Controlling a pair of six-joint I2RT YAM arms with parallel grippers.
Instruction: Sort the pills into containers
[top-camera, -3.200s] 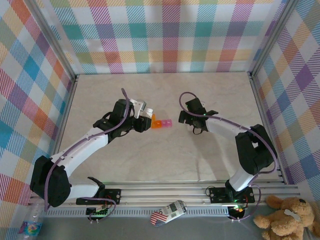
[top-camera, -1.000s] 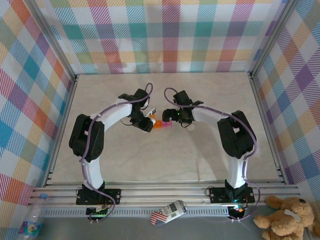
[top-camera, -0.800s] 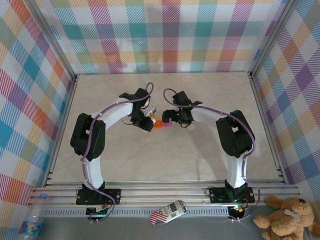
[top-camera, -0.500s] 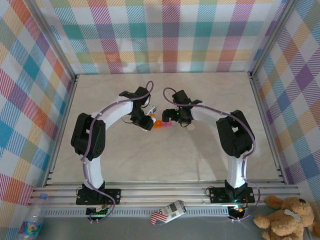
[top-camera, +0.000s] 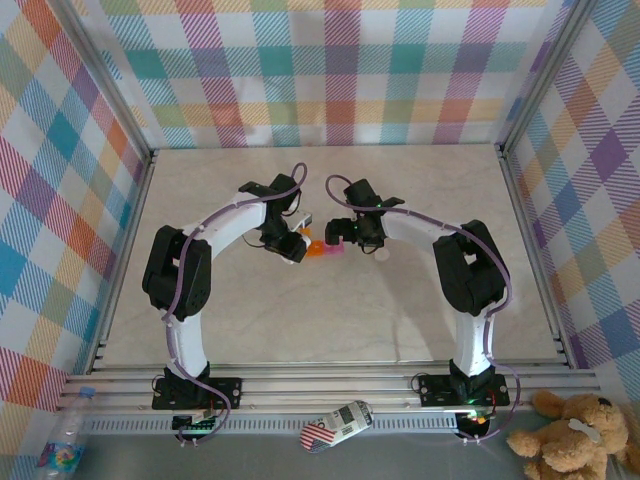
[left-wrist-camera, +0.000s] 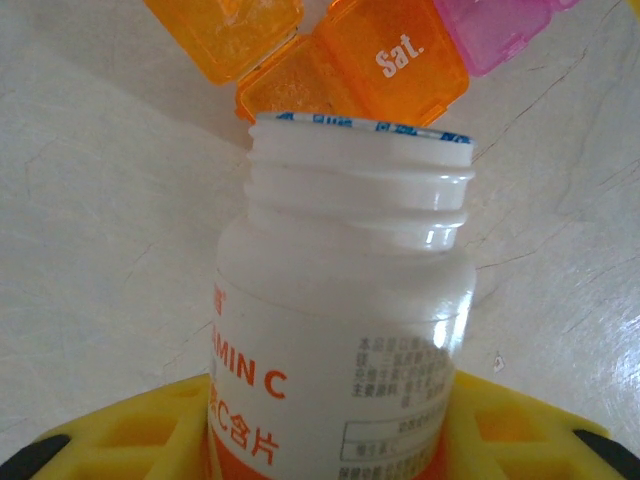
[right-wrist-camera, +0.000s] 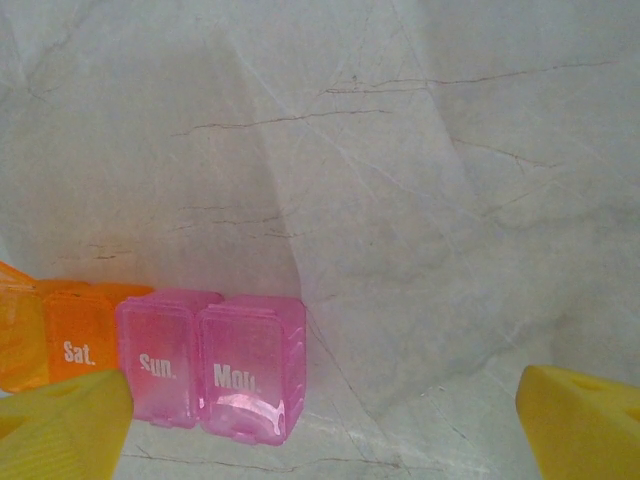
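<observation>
The containers (top-camera: 323, 247) are a short strip of small boxes, two orange and two pink, lying mid-table between both grippers. In the left wrist view the orange box marked "Sat." (left-wrist-camera: 392, 58) has an open orange box beside it. My left gripper (left-wrist-camera: 340, 425) is shut on a white uncapped vitamin C bottle (left-wrist-camera: 345, 300), tipped with its mouth just short of the orange boxes. My right gripper (right-wrist-camera: 320, 430) is open above the pink "Mon." box (right-wrist-camera: 250, 368), not touching it. The pills are hidden.
A small white round object (top-camera: 383, 254) lies on the table close to the right arm. Plaid walls and metal rails close in the marble tabletop (top-camera: 330, 320). Bare surface stretches in front of and behind the strip.
Since about three seconds ago both arms have swung in close to the strip. Over the last second they have barely shifted, and the bottle stays in the left gripper.
</observation>
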